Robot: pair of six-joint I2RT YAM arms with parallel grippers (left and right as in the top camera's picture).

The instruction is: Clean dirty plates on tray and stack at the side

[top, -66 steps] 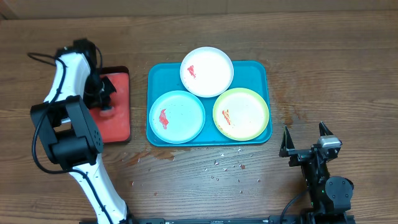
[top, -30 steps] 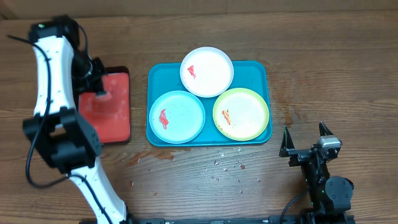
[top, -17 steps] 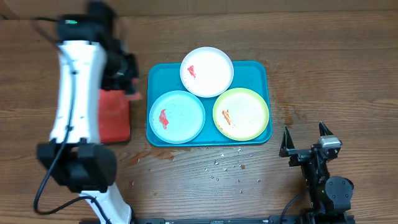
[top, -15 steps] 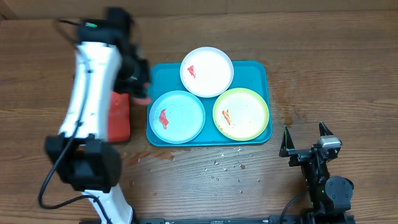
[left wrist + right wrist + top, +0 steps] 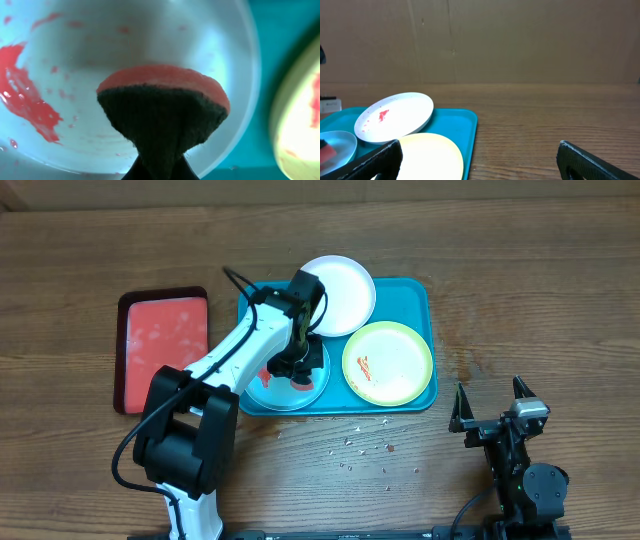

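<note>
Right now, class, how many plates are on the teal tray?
3. The white plate sits at the far edge of the tray. The light blue plate lies near left, under the sponge. The yellow-green plate lies near right. None seems hidden.

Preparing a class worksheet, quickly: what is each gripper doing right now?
Left gripper: closed on the sponge, over the light blue plate.
Right gripper: open, holding nothing.
</note>
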